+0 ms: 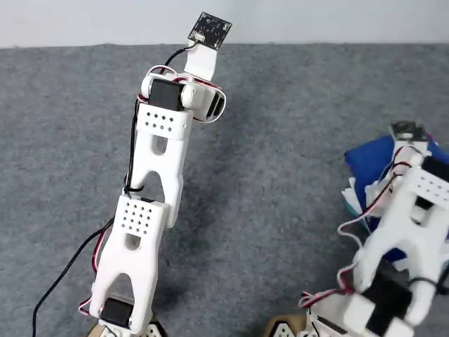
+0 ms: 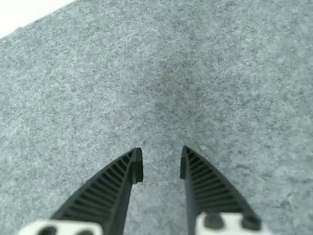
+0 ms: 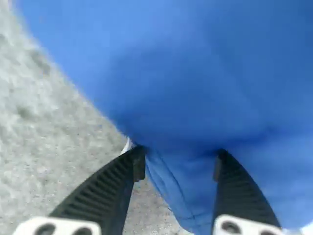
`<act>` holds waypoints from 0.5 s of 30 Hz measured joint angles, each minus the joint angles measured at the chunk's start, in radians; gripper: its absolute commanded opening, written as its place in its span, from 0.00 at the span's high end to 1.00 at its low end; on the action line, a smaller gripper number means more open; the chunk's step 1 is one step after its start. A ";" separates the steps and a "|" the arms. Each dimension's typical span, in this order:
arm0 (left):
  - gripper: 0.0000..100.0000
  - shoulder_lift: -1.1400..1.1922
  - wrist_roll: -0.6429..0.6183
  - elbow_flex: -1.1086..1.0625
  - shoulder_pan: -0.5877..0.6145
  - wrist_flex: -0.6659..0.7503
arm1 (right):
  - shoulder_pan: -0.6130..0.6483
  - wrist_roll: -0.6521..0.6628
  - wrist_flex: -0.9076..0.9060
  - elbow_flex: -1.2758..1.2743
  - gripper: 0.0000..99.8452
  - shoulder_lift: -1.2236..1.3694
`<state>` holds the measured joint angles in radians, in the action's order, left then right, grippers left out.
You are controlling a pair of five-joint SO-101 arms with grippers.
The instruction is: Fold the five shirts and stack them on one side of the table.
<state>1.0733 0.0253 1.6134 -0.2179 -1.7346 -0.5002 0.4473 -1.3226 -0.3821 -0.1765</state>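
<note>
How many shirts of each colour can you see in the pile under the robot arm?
Blue shirt: 1, on top
White shirt edge: 1
Teal shirt edge: 1
Total: 3 seen; the right arm covers the rest of the pile.

- No text, label, brand, number or sign can be read in any of the views.
- The blue shirt shows only plain cloth on its visible part, with no print on it.
- The small dark board at the end of an arm (near the top of the high view) is too small to tell any marking on it.
</note>
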 measured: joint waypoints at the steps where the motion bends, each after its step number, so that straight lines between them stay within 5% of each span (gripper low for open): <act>1: 0.87 0.000 0.000 0.000 0.000 0.000 | 0.003 0.002 -0.003 0.000 0.78 -0.044; 10: 0.87 0.005 0.000 0.000 0.000 0.000 | -0.034 0.002 -0.054 -0.014 0.78 -0.597; 15: 0.87 0.060 0.000 -0.117 0.000 0.000 | 0.049 0.086 -0.133 -0.109 0.78 -0.651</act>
<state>1.1331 0.0253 1.4968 -0.2179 -1.7346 -0.4511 0.5332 -1.4561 -0.4910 -0.8270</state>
